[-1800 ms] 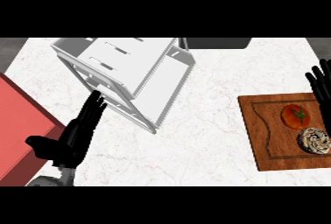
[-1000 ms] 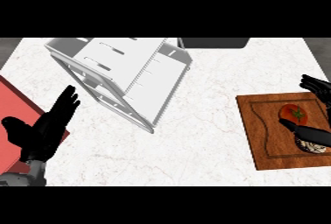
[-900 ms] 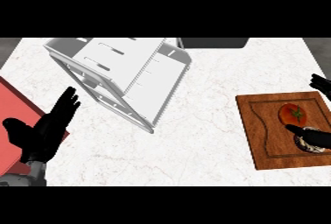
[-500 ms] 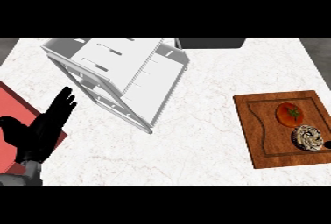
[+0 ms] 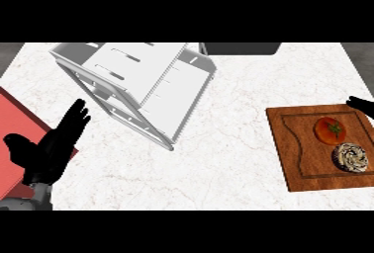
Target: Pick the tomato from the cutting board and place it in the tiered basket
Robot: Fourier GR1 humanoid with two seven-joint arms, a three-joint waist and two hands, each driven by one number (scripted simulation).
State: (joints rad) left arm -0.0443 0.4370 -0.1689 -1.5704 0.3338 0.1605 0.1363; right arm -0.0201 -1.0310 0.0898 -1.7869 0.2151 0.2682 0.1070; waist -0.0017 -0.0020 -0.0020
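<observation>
A red tomato (image 5: 330, 129) with a green stem lies on the wooden cutting board (image 5: 300, 148) at the right of the counter. The white tiered basket (image 5: 139, 84) stands at the upper left. My left hand (image 5: 51, 148) rests open at the lower left, fingers straight and pointing up toward the basket. Only the black tip of my right hand (image 5: 361, 104) shows at the right edge, just above the board's far corner; too little of it is in view to tell how it is held.
A round brown-and-white swirled pastry (image 5: 352, 156) lies on the board just below the tomato. A red surface (image 5: 15, 143) covers the far left edge. A dark object (image 5: 241, 48) sits at the counter's back edge. Marble counter (image 5: 219, 148) spreads between basket and board.
My right hand was almost out of view at the right edge, and now shows above the board's corner. The left hand has barely moved.
</observation>
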